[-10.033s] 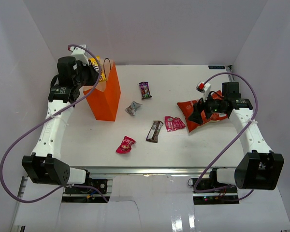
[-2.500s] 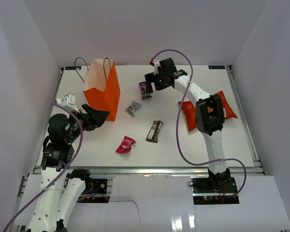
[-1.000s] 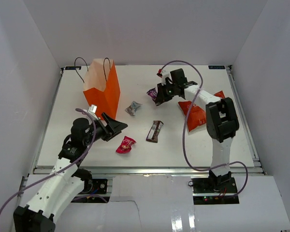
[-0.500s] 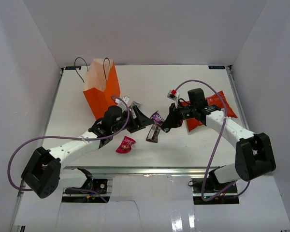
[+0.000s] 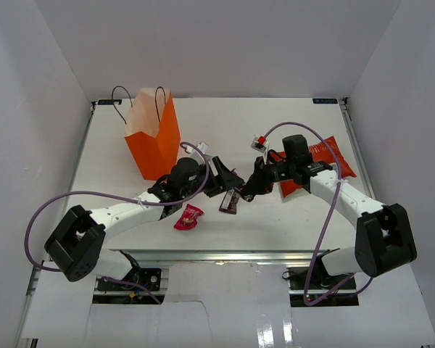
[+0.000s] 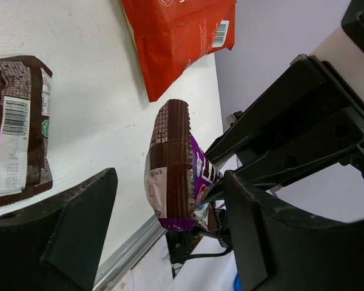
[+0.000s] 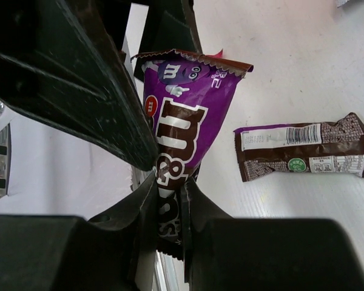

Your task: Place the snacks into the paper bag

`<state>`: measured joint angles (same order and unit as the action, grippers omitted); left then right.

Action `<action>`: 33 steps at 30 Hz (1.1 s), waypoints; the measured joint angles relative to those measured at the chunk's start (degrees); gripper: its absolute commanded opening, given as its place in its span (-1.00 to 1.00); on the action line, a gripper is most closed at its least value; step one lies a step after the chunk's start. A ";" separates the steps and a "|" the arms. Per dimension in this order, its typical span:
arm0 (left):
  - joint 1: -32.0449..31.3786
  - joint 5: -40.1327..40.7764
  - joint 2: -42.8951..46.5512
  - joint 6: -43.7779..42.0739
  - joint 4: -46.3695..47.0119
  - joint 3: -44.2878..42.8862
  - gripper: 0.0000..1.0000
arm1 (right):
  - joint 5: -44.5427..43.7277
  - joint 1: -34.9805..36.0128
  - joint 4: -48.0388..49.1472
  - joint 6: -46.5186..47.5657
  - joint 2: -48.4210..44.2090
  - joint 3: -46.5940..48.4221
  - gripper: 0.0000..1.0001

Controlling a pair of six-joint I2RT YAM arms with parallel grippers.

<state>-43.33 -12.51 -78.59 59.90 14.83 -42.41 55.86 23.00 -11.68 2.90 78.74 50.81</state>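
My right gripper (image 7: 168, 206) is shut on the lower end of a purple candy pack (image 7: 183, 133), holding it above the table middle. My left gripper (image 6: 170, 227) is open, and the purple pack (image 6: 173, 163) hangs between its two fingers with a gap on each side. In the top view the left gripper (image 5: 230, 183) and right gripper (image 5: 251, 187) meet nose to nose. A brown bar (image 5: 229, 203) lies just below them and a pink candy (image 5: 189, 216) to its left. The red-orange chip bag (image 5: 320, 156) lies at the right. The orange paper bag (image 5: 159, 145) stands upright at the back left.
White walls close in the table at the left, right and back. A metal rail (image 5: 217, 255) runs along the near edge. Purple cables arc above both arms. The left arm's forearm stretches across the table in front of the paper bag.
The right gripper carried the purple pack from the back centre to mid-table. The left arm swung right from beside the paper bag, and its open fingers now straddle the pack.
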 measured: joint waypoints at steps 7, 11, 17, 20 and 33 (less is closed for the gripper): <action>-0.68 2.69 -0.13 0.98 0.66 -0.83 0.15 | 1.75 0.83 2.62 -2.82 0.81 0.09 -0.63; -0.68 3.50 -0.13 1.33 0.85 -0.85 -0.18 | 2.19 1.09 3.39 -3.41 0.81 0.09 -0.55; -0.76 3.85 -0.13 1.42 0.98 -0.96 -0.54 | 2.58 1.11 4.09 -3.91 0.81 0.09 -0.05; -0.74 4.59 0.31 0.59 0.31 -0.96 -0.58 | 3.06 1.11 3.61 -2.60 0.81 0.46 0.35; 1.97 19.19 14.38 -18.51 -36.89 -18.16 -0.59 | 5.79 -5.92 -7.34 14.34 -1.33 8.70 0.57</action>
<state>-41.36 6.68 -64.20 41.39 -22.06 -60.58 61.65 17.08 -19.03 17.23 77.41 59.51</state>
